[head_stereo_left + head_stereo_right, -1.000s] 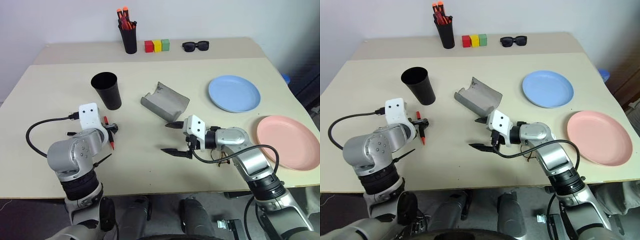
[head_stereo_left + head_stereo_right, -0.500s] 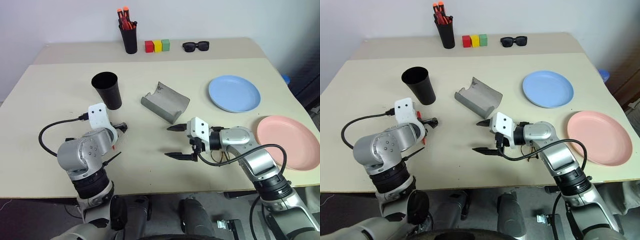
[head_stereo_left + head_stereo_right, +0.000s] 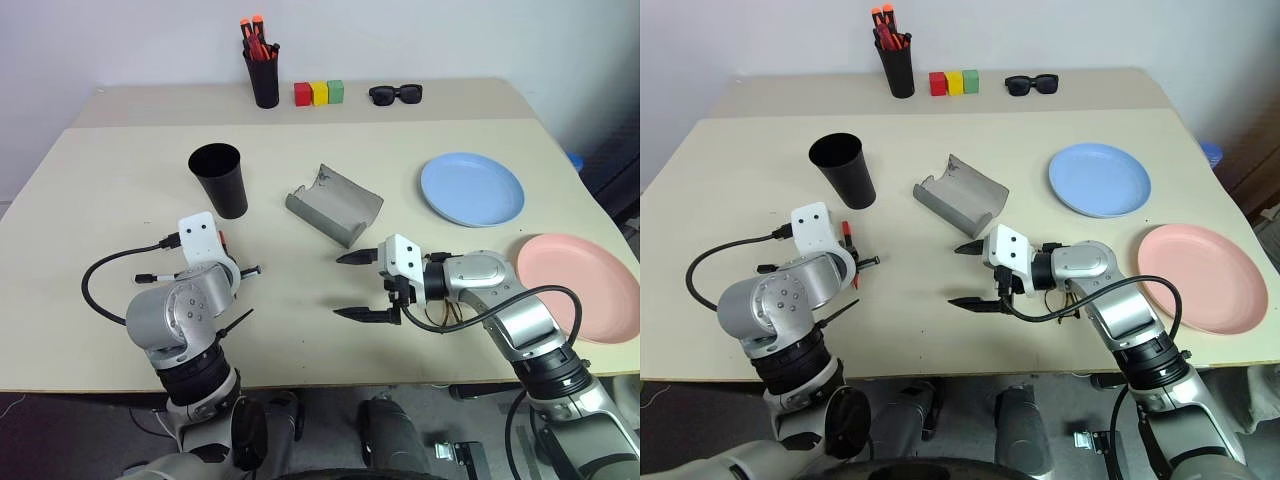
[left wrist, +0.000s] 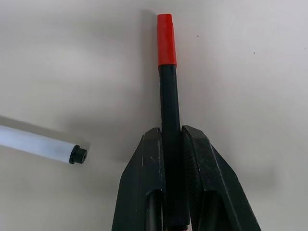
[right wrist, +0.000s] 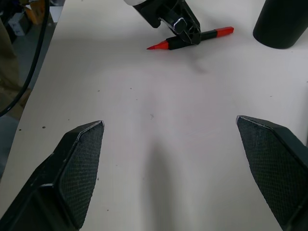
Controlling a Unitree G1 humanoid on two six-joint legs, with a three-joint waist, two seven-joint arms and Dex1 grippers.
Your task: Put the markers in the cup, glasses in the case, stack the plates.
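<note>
While clamped lengthwise, marker [image 4: 167, 86] along tool [image 4: 171, 139].

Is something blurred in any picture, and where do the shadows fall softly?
In the left wrist view the white marker is not smeared, and the black marker with red ends in the left end effector is sharp. In the right wrist view a soft shadow lies on the table between the open fingers. The left eye view shows even light, without glare.

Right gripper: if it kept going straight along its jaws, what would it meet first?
Bare table at first; farther along that line the left gripper shut on the red-ended marker, though depth is unclear.
</note>
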